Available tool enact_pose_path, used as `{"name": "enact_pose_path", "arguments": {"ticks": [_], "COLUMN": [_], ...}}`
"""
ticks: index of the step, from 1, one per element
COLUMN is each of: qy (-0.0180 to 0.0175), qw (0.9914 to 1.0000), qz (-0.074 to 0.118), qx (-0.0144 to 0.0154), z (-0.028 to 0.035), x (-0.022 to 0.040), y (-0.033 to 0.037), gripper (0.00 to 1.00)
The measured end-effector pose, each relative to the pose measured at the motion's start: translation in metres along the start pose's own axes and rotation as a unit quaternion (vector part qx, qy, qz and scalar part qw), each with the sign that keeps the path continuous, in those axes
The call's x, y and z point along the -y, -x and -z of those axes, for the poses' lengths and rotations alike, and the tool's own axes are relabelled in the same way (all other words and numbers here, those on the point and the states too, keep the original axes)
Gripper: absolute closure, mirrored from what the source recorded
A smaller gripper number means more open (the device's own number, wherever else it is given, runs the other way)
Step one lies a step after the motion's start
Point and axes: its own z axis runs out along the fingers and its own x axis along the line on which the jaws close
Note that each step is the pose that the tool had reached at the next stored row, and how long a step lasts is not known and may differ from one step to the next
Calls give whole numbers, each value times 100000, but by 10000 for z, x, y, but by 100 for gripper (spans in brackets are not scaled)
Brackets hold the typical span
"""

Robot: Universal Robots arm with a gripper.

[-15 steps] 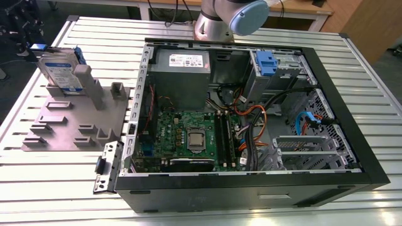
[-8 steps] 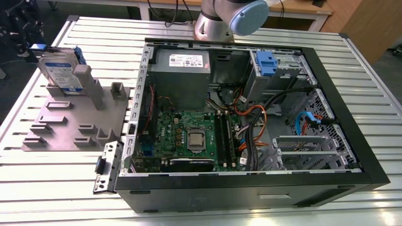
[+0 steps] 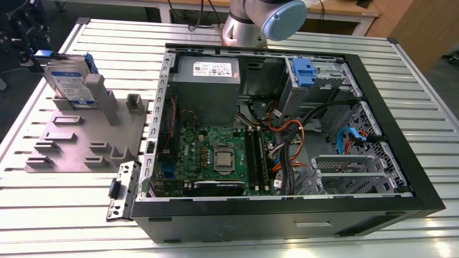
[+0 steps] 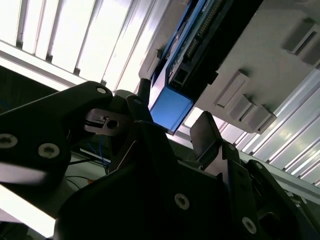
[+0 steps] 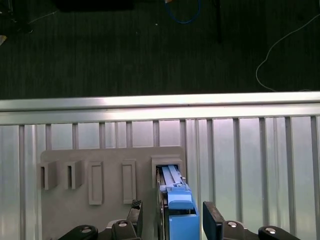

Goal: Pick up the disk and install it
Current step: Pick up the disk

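Tool [image 5: 172, 206]: released; its 2 dark fingers [image 5: 212, 220] stand apart, 1 on each side of the disk's upper edge. A gap shows on at least 1 side.
Tool, second wrist view: the same straddle, with the blue end of the disk between the fingertips [image 4: 205, 131].
Disk [image 5: 177, 200]: on edge in a slot of the plate, blue carrier edge facing the tool, not lifted.
Disk, exterior view: it stands nearly upright [image 3: 68, 80] at the plate's far corner, label side out, just beside a tall grey post [image 3: 97, 91].
Plate [image 5: 110, 155]: flat grey fixture lying on the desk. In the first wrist view, 4 raised blocks sit in a row beside the disk's slot.
Plate, exterior view: it lies at the exterior view's left of the case, close to its side wall, with more low blocks on its near half [image 3: 72, 142].
Desk [image 3: 57, 215]: ribbed silver metal, carrying both plate and case.
Case [image 3: 251, 220]: black computer tower on its side, panel off, well apart from the disk.
Inside the case: green board [image 3: 215, 156] in the middle, grey box [image 3: 206, 80] with a white sticker behind it, blue latch [image 3: 304, 72] on the bay at the far corner, and cables between them.
Arm [image 3: 262, 21]: silver column with a blue cap, rising behind the case.
Floor [image 5: 150, 50]: dark, beyond the desk's edge.
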Motion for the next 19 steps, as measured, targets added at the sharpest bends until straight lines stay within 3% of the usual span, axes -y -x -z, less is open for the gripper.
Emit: {"name": "enact_pose_path", "arguments": {"ticks": [11,13,19], "qy": [22,16,13], "qw": [100000,100000,100000], "qz": [2,2,4], "qx": [193,201,280], "z": [-71,-74,-85], "x": [0,1,1], "y": [-2,-2,-2], "gripper": [41,49,49]}}
